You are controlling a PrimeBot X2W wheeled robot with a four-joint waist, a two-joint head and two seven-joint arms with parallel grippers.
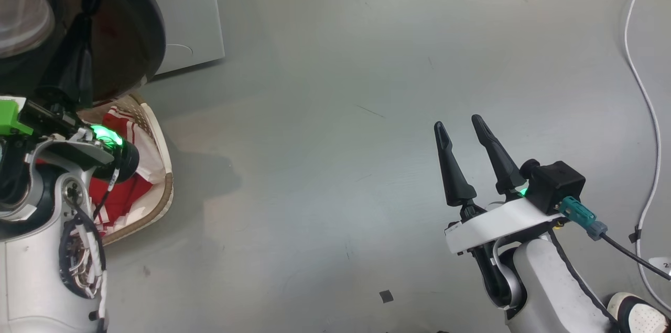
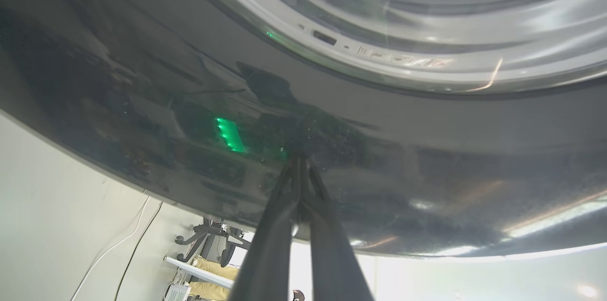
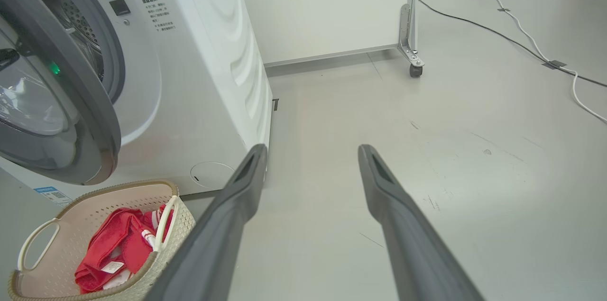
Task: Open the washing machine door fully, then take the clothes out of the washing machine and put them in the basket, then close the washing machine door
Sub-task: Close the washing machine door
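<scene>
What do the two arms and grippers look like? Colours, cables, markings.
Both arms have white shells; each gripper has two long tapered black fingers. By the left gripper: a green light ring, a bright green block, exposed wiring lower down. By the right gripper: a black camera box, teal connector, black cable.

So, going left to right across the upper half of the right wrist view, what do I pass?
washing machine door → washing machine → wheeled white panel → white cable
</scene>
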